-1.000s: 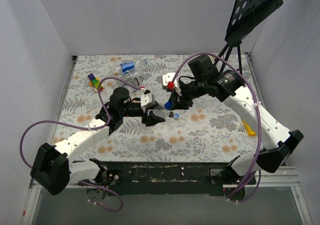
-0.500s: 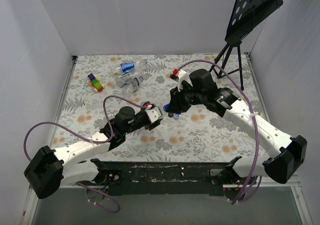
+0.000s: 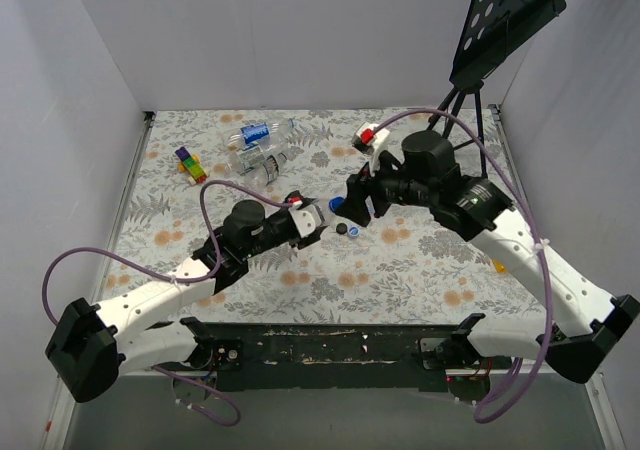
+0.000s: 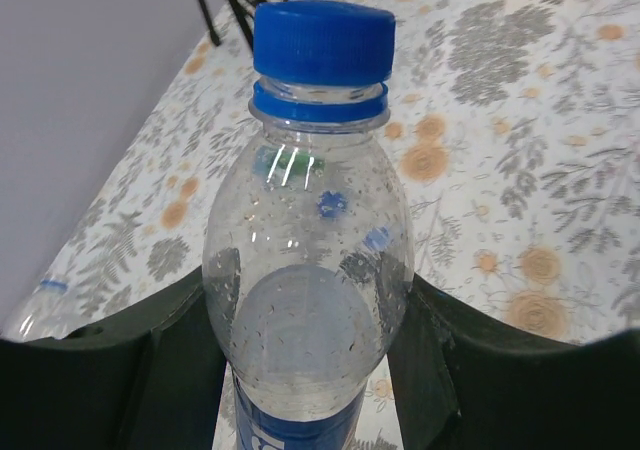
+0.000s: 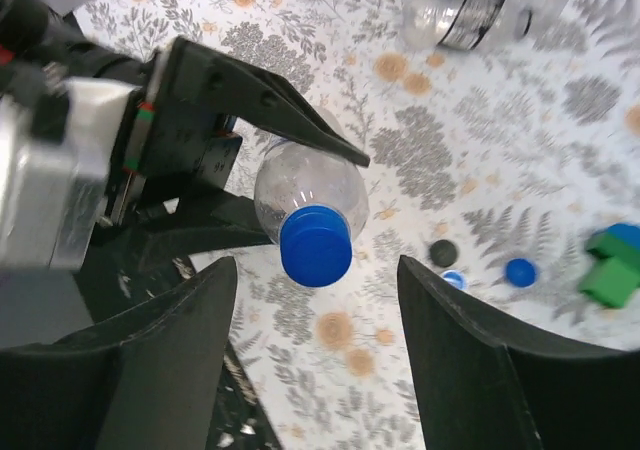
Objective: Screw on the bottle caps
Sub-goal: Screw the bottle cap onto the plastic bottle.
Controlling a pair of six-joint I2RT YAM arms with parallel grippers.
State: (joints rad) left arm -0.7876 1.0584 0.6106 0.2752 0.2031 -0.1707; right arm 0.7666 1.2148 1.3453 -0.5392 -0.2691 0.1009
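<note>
My left gripper [image 3: 316,216] is shut on a clear bottle [image 4: 308,270] with a blue-and-white label, its fingers [image 4: 150,370] on both sides of the body. A blue cap [image 4: 322,40] sits on the bottle's neck. My right gripper [image 5: 315,266] is open, and the capped top [image 5: 316,247] lies between its fingertips without touching either. In the top view the right gripper [image 3: 353,198] meets the cap [image 3: 336,207] mid-table. Loose caps lie on the table: a black one [image 5: 443,253], a paler one [image 5: 453,279] and a blue one [image 5: 519,270]. Other bottles [image 3: 255,148] lie at the back.
A green toy block [image 5: 610,280] lies by the loose caps. Multicoloured blocks [image 3: 189,163] sit at the back left. A black stand [image 3: 470,90] is at the back right. A yellow piece [image 3: 497,262] lies under the right arm. White walls enclose the table.
My left gripper has carried the bottle toward the right gripper. The right arm has swung its elbow outward to the right, its gripper staying at the bottle's top.
</note>
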